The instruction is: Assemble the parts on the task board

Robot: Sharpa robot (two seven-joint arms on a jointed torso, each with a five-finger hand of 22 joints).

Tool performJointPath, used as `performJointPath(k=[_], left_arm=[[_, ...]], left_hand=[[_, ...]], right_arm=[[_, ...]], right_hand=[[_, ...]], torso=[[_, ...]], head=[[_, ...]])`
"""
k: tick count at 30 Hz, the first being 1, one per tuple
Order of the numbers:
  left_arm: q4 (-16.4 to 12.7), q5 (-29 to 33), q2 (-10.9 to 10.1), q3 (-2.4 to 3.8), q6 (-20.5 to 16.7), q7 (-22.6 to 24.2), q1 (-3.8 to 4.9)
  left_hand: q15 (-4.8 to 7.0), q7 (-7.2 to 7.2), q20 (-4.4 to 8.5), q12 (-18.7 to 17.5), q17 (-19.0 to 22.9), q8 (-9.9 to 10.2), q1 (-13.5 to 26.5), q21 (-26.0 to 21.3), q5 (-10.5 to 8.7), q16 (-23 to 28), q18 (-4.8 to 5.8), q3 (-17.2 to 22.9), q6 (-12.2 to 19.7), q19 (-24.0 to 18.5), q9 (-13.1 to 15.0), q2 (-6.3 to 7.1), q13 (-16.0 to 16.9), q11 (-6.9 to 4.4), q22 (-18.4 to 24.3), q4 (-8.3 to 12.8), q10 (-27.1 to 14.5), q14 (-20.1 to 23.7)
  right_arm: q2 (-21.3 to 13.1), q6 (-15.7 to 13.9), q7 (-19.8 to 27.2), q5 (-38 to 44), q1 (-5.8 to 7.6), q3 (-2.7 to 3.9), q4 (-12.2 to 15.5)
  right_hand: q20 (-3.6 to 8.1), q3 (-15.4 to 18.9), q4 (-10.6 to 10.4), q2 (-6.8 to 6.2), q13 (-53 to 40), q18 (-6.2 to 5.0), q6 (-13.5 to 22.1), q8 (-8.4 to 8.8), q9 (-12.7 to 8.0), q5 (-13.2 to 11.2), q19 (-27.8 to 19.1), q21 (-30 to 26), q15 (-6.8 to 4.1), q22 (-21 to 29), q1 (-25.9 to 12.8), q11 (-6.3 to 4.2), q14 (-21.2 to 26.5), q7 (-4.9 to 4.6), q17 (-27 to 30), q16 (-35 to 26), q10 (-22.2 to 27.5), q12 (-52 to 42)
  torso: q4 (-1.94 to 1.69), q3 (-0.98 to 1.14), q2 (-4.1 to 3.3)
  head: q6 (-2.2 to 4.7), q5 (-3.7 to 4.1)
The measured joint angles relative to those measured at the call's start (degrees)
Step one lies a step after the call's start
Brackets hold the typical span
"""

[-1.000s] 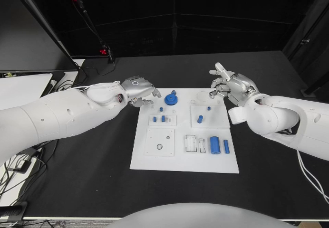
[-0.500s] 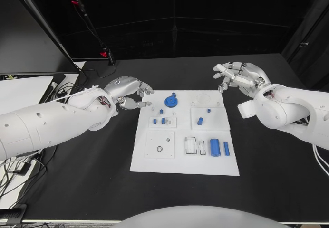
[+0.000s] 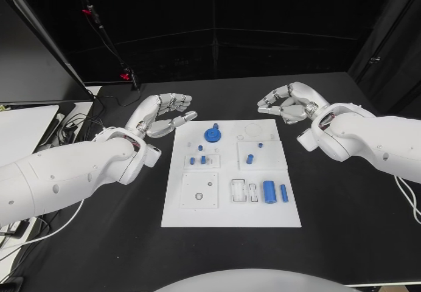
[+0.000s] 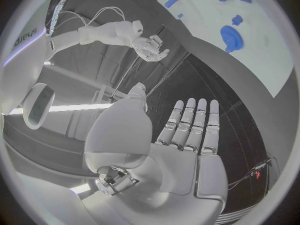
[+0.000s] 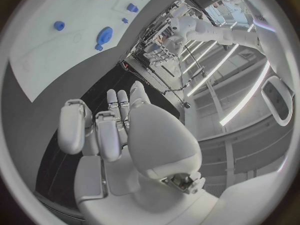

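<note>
Light falls evenly from above onto my task board (image 3: pixel 230 176), which reads bright white against the dark counter (image 3: pixel 351 201); shadows under the blue parts are faint. My arms glare mildly along their upper curves. The room at twelve o'clock stays dim, save the small red knobs on a stand near eleven. In my wrist views straight edges bow toward the rim, long ceiling light strips (image 5: pixel 234 102) burn out white, and my near palms look soft.
</note>
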State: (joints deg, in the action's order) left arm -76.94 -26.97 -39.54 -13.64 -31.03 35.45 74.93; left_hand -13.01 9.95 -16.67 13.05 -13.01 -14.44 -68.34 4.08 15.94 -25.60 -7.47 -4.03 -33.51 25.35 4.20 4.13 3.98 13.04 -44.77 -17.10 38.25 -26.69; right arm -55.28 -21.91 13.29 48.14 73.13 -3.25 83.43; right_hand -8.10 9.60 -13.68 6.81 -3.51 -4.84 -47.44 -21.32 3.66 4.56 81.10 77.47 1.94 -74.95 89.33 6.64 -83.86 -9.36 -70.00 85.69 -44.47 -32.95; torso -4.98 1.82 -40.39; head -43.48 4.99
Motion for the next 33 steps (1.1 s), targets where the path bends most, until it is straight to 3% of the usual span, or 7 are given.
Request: performJointPath(k=[1,4,10,17,26,28,33], left_arm=[[-0.32,2.04,0.05,-0.01,0.26,0.58,-0.15],[-1.03,6.21,0.11,-0.02,0.83,1.6,-0.37],[-2.05,11.98,0.11,-0.02,1.46,2.62,-0.59],[-2.45,15.53,-0.12,-0.02,1.76,3.12,-0.65],[-2.55,17.21,-0.33,-0.01,1.85,3.33,-0.68],[-2.55,17.41,-0.41,-0.01,1.85,3.35,-0.69],[-2.55,17.71,-0.5,-0.01,1.86,3.39,-0.7]], left_hand=[[-0.21,-0.12,-0.02,0.04,0.25,-0.27,0.82,-0.47,-0.82,0.16,0.45,-0.23,0.75,-1.22,0.01,0.31,0.04,0.2,1.82,0.1,-0.77,1.11],[-0.81,-0.48,-0.01,1.0,0.9,-1.46,3.07,-0.8,-3.32,0.25,0.45,-0.56,3.3,-4.66,0.22,1.57,0.19,0.78,6.87,0.0,-3.41,4.39],[-0.96,-0.92,0.08,3.21,1.24,-4.32,5.73,-1.14,-5.1,-1.14,0.45,-1.21,6.67,-9.03,0.84,3.45,0.64,1.37,13.15,-0.19,-6.87,8.92],[-1.22,-1.05,0.01,7.15,1.24,-8.89,6.04,-1.14,-5.75,-4.71,0.44,-1.2,9.55,-9.11,1.84,3.14,1.32,1.62,14.12,-0.19,-9.13,10.69],[-1.49,-1.22,-0.11,9.88,1.66,-11.98,5.47,-1.14,-6.34,-6.95,0.44,-0.61,10.99,-8.56,2.27,2.06,1.5,1.67,14.54,-0.07,-10.44,11.81],[-1.49,-1.22,-0.11,10.41,1.78,-12.53,5.53,-1.14,-6.34,-7.35,1.28,-0.47,10.99,-8.56,2.33,1.99,1.5,1.67,14.61,0.07,-10.43,11.81],[-1.58,-1.32,-0.11,11.7,2.12,-13.91,5.15,-1.14,-6.55,-8.47,1.31,-0.13,11.95,-8.15,2.39,1.12,1.5,1.76,14.61,0.1,-11.18,12.32]], right_arm=[[0.1,-0.07,-0.48,2.54,-0.05,0.0,-0.12],[0.27,-0.18,-1.96,9.02,-0.36,-0.01,-0.3],[0.61,0.09,-4.74,19.66,-0.96,-0.04,-0.32],[1.11,1.89,-8.1,29.51,-2.02,-0.04,0.39],[1.65,5.19,-12.36,37.25,-3.64,-0.05,0.82],[1.89,5.82,-13.34,38.67,-3.86,-0.05,0.82],[2.31,7.01,-15.14,41.31,-4.11,-0.05,0.77]], right_hand=[[0.12,-0.3,0.11,-0.04,0.0,0.0,-0.19,0.79,0.0,-0.62,0.12,0.13,0.0,0.0,0.62,-0.13,0.0,0.18,-0.2,0.0,-0.35,0.71],[0.0,-0.79,0.31,-0.86,0.0,-0.01,-0.69,3.15,0.0,-1.43,0.4,0.14,0.0,0.0,2.0,0.01,0.0,0.67,-0.45,0.0,-1.21,3.04],[0.2,-0.95,0.47,-1.96,0.0,-0.01,-1.55,4.78,0.0,-1.64,0.6,0.37,0.0,0.01,3.1,-0.51,0.0,1.52,-0.56,0.0,-2.14,5.36],[0.4,-0.93,-0.33,-2.58,-0.01,-0.02,-2.79,6.42,0.0,-1.64,0.8,0.37,-0.2,0.01,3.72,-0.7,-0.19,1.45,-0.34,0.0,-3.97,7.85],[0.62,-0.33,-1.25,-3.22,-0.01,-0.02,-3.05,7.73,0.01,-1.63,0.58,-0.32,-0.2,0.02,3.43,-0.7,-0.19,1.18,1.17,-0.67,-4.37,9.62],[0.62,-0.35,-1.27,-3.26,-0.01,-0.03,-3.05,7.8,0.0,-1.63,0.58,-0.38,-0.2,0.02,3.47,-0.7,-0.19,1.18,1.41,-0.68,-4.37,9.73],[0.62,-0.49,-1.41,-3.65,-0.01,-0.03,-3.05,8.13,0.01,-1.63,0.58,-0.62,-0.24,0.02,3.87,-0.76,-0.14,1.18,1.8,-0.9,-4.7,10.17]], torso=[[0.01,0.01,0.0],[0.03,0.01,0.0],[0.13,0.02,0.0],[0.15,0.12,0.0],[0.15,0.11,-0.04],[0.15,0.11,-0.06],[0.15,0.12,-0.07]], head=[[0.1,0.34],[0.19,1.13],[0.35,2.05],[0.51,2.58],[0.53,2.77],[0.47,2.86],[0.28,2.69]])
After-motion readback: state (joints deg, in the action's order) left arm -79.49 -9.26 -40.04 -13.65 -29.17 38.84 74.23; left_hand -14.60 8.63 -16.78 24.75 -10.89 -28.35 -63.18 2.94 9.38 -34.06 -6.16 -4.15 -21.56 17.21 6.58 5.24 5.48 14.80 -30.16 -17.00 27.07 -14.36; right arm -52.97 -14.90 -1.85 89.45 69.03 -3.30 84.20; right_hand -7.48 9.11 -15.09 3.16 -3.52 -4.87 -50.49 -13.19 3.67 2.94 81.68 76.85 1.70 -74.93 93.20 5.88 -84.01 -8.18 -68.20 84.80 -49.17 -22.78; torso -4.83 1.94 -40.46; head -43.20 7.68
